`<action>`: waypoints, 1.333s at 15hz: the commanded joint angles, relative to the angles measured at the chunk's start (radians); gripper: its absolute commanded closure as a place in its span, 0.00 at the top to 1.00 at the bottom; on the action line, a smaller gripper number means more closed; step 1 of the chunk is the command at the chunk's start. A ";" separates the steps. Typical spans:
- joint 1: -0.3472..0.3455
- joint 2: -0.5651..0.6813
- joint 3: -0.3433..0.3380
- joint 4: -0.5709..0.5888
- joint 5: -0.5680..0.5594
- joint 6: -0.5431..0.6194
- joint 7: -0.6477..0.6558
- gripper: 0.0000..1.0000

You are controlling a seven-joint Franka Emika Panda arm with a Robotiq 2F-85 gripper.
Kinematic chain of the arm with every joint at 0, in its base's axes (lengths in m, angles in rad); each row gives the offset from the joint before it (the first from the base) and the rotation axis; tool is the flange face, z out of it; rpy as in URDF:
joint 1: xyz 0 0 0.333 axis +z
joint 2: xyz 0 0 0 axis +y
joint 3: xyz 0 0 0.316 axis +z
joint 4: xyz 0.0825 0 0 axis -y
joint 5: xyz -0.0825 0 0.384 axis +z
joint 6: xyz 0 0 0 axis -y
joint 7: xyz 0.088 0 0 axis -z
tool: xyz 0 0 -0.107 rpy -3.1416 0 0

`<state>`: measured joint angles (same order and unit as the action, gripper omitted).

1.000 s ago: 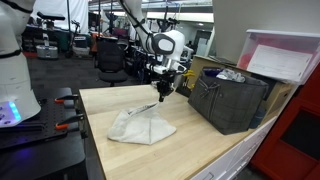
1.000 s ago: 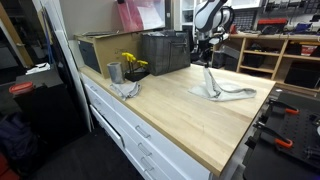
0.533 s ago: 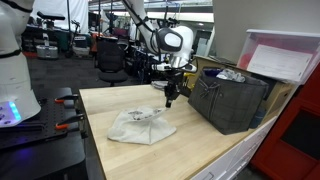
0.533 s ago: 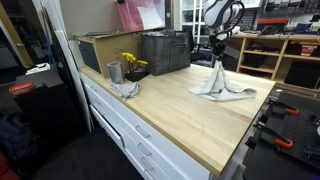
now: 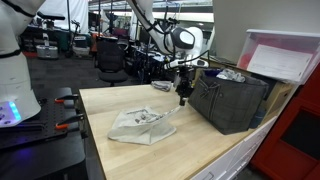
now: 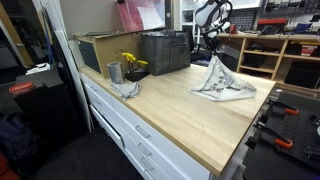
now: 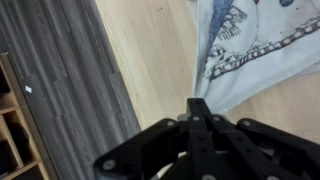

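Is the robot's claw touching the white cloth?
Touching. The wrist view shows the shut gripper pinching the cloth at its edge, with no gap.

**Figure: the robot's body.** White robot arm of rounded, glossy plastic links (image 5: pixel 180 40), shown in both exterior views (image 6: pixel 211 13). Dark grey bands ring the joints between the links. The last link carries a bulbous white shell, and below it sits a compact black wrist block (image 5: pixel 184 70). The black, matte, 2-fingered metal gripper (image 5: pixel 182 101) ends the arm. In the wrist view, the gripper (image 7: pixel 197 106) shows angled black linkage bars on either side of 2 slim, flat-faced fingers (image 7: pixel 193 135). Round screw heads show on the bars, but markings are too blurred to make out.
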<state>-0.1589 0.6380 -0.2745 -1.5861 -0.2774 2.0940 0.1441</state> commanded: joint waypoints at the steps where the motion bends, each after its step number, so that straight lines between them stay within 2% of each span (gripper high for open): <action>1: -0.004 0.124 -0.034 0.190 -0.051 -0.032 0.057 0.00; 8: -0.005 0.304 -0.134 0.444 -0.114 -0.051 0.249 0.00; 12: -0.013 0.376 -0.184 0.544 -0.119 -0.134 0.342 0.00; 16: -0.002 0.369 -0.212 0.495 -0.092 -0.241 0.453 0.00; 20: 0.015 0.315 -0.215 0.347 -0.071 -0.336 0.589 0.00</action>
<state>-0.1628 1.0051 -0.4769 -1.1275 -0.3762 1.8184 0.6468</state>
